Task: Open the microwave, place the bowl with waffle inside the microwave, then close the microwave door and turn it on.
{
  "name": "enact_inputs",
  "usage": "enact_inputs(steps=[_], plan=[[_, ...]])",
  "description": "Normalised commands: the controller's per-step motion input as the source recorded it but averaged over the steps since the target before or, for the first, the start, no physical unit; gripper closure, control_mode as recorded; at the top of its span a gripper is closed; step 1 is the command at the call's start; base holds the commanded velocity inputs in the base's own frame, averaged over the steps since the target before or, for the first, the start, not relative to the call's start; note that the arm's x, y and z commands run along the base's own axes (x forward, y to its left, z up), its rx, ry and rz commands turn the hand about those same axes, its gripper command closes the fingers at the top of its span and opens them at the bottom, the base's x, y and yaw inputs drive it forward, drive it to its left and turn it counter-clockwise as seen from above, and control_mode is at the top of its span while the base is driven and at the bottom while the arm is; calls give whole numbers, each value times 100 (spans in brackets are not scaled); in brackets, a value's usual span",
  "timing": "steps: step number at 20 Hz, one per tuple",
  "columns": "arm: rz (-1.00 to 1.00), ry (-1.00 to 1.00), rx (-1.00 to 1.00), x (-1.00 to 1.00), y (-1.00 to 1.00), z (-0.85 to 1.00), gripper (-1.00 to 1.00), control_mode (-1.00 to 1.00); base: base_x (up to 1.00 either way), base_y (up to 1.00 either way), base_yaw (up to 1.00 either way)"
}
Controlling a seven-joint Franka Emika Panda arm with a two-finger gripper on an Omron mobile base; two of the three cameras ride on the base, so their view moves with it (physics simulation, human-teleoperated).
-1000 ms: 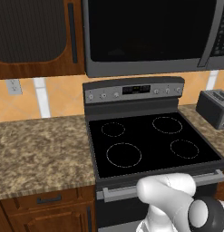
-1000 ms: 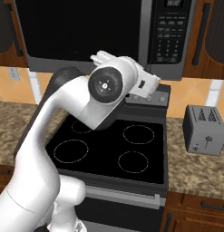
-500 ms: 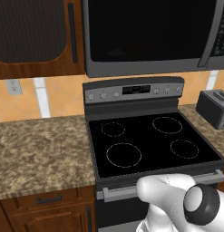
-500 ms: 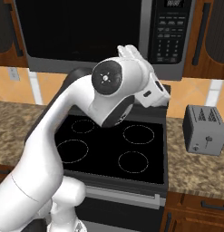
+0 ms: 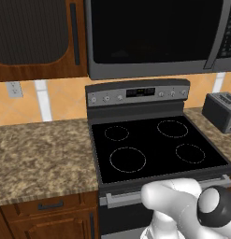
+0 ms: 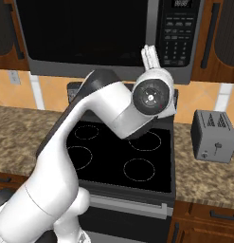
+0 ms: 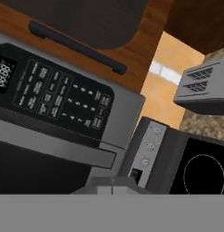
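The microwave (image 5: 154, 37) hangs above the stove with its door (image 6: 90, 33) closed and the black glass dark. Its long grey handle (image 6: 152, 23) runs beside the button panel (image 6: 180, 33). My gripper (image 6: 148, 49) is shut with nothing in it and points upward. It is just in front of the microwave's lower edge, near the foot of the handle. In the hand view the gripper (image 7: 112, 186) looks at the button panel (image 7: 54, 95) and the handle (image 7: 50, 142) from close by. The bowl and the waffle are out of view.
A black glass-top stove (image 5: 154, 149) with a knob panel (image 7: 147, 152) stands below the microwave. A grey toaster (image 6: 214, 136) sits on the granite counter (image 5: 42, 154) to the right. Dark wood cabinets (image 5: 32, 37) flank the microwave.
My hand has swung from pointing left to pointing up and has risen toward the microwave's lower right edge. The gripper stayed shut and the microwave door stayed closed.
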Motion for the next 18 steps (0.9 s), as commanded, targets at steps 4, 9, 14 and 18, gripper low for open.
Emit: enact_inputs(steps=[4, 9, 14, 18], plan=[[27, -9, 36, 0, -1, 0, 100, -100, 0, 0, 0], [21, -17, 33, 10, 0, 0, 100, -100, 0, 0, 0], [5, -12, 15, 40, 24, 0, 100, -100, 0, 0, 0], [0, -4, 2, 49, 13, -3, 100, -100, 0, 0, 0]])
